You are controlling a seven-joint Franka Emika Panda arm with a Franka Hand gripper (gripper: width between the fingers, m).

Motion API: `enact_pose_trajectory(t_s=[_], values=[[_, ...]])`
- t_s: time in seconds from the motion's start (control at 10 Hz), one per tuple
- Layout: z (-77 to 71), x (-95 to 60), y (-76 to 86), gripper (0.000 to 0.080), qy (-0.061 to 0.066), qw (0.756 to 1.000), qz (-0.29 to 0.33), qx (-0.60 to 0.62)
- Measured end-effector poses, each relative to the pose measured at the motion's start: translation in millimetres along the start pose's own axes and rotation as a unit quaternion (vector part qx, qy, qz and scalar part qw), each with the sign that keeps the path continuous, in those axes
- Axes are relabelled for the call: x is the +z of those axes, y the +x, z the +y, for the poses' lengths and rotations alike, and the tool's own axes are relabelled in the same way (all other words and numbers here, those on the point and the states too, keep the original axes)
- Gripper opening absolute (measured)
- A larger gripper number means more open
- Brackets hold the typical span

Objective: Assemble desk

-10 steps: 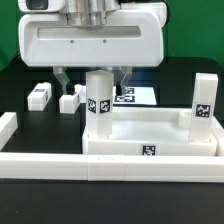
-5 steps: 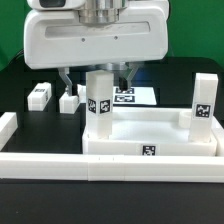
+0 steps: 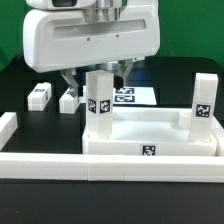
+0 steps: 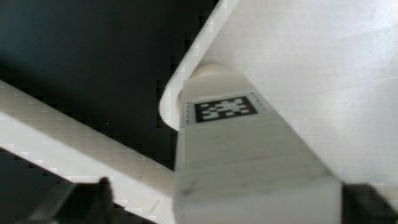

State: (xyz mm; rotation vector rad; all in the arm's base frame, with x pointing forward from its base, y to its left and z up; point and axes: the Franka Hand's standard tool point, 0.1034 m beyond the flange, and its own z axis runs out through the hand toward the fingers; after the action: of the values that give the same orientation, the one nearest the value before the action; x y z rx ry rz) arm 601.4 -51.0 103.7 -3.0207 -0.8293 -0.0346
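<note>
The white tray-like tabletop [image 3: 120,141] lies at the front with a tag on its near edge. Two white square legs stand upright in it: one at its left corner [image 3: 99,102] and one at its right corner [image 3: 203,100]. My gripper [image 3: 97,78] hangs over the left leg, its fingers either side of the leg's top and apart from it, open. In the wrist view the gripper [image 4: 228,205] straddles this tagged leg [image 4: 249,165], with a gap at one dark finger [image 4: 80,202]. The tabletop [image 4: 329,60] shows behind it.
Two loose white legs [image 3: 40,95] [image 3: 68,100] lie on the black table at the exterior view's left. The marker board [image 3: 135,97] lies behind the tabletop. White border rails run along the front [image 3: 60,168] and the left [image 3: 8,125].
My gripper has turned in place. The left leg stays upright in the tabletop; nothing else has moved.
</note>
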Motion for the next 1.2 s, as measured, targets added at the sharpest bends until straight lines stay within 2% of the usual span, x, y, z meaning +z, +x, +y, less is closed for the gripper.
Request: enact_pose_trajectory(t_s=[0.1,0.2,0.3,0.4,0.5,0.8,0.9,1.2], values=[[0.1,0.1,-0.1,0.0426,0.000,1.000,0.000,0.002],[-0.1,0.2,-0.1,0.0426,0.000,1.000,0.000,0.011],[0.0,0.3,-0.3,0.0288,0.000,1.000,0.000,0.011],[-0.1,0.4,-0.2,0.0288,0.001,1.000,0.000,0.016],[-0.5,0.9,-0.1,0.0288,0.004,0.997,0.000,0.079],[0.7,1.2,0.7,0.0288,0.007,0.966,-0.005,0.258],[-0.4,1.2,2.1,0.0288,0.006,0.950,-0.004,0.312],[-0.8,1.4,2.5,0.0288,0.003,0.864,-0.001,0.503]])
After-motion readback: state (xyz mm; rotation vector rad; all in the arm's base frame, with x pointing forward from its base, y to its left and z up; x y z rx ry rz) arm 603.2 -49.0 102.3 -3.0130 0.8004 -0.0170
